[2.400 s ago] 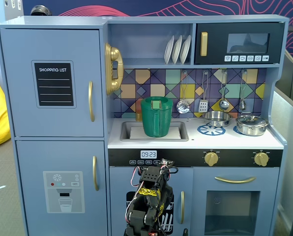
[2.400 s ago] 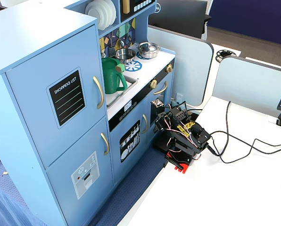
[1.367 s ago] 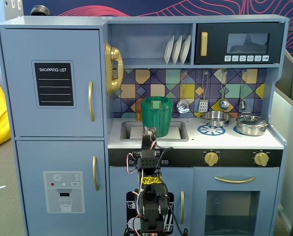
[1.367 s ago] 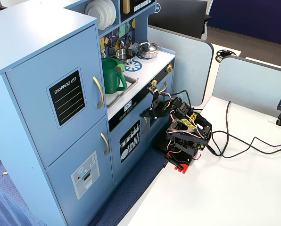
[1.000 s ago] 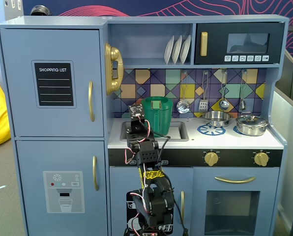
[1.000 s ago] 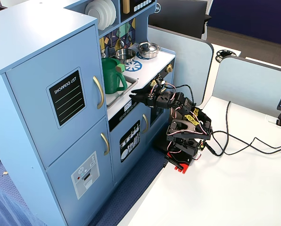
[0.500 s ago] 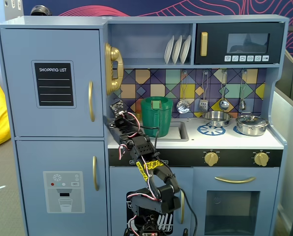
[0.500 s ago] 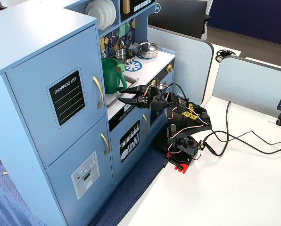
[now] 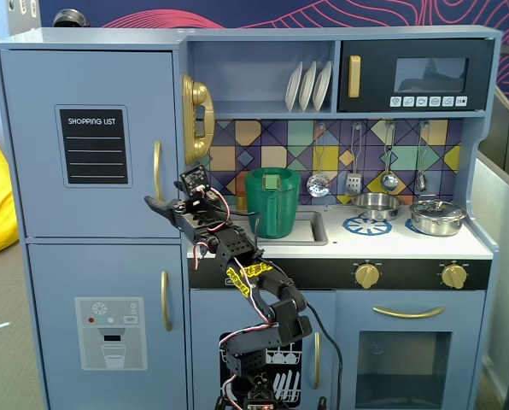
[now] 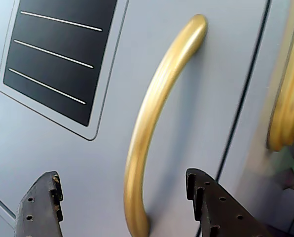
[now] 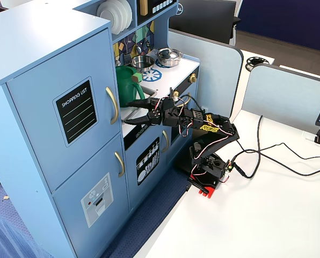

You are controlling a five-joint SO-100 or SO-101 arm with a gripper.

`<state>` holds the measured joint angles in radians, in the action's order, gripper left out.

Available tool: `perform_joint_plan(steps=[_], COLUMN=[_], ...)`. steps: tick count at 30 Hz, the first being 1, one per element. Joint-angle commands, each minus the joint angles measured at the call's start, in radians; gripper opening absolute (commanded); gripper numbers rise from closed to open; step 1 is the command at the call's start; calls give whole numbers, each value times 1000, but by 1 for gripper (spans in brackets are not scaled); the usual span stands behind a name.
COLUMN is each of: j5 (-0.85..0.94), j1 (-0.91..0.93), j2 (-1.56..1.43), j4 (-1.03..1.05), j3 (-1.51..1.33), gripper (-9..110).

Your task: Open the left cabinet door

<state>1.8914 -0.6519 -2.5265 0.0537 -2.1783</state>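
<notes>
The left cabinet door (image 9: 92, 85) is grey-blue, carries a black "SHOPPING LIST" panel (image 9: 93, 145) and stands closed. Its gold bar handle (image 9: 158, 175) runs vertically near the door's right edge. My gripper (image 9: 156, 205) is open at the handle's lower end. In the wrist view the handle (image 10: 157, 113) curves down between my two black fingers (image 10: 43, 202), with my gripper (image 10: 121, 177) spread wide and clear gaps on both sides. In the side fixed view my gripper (image 11: 130, 112) reaches just right of the handle (image 11: 113, 105) on the door (image 11: 42, 86).
A gold toy phone (image 9: 196, 120) hangs just right of the door. A green pitcher (image 9: 272, 202) stands in the sink behind my arm. Below is the lower door with an ice-dispenser graphic (image 9: 109, 329). My arm's base (image 11: 205, 172) sits on the white table with cables.
The arm has unfolded from its low rest pose, risen and swung left in the front fixed view. The gripper now reaches the door handle with its jaws spread.
</notes>
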Motion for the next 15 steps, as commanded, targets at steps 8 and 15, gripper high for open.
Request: perform_joint_plan(steps=[8,15], j5=[-15,5], j1=[-43,-81], j2=[140,170], j4=[-124,-144], j3=[130,135], gripper=[24,24])
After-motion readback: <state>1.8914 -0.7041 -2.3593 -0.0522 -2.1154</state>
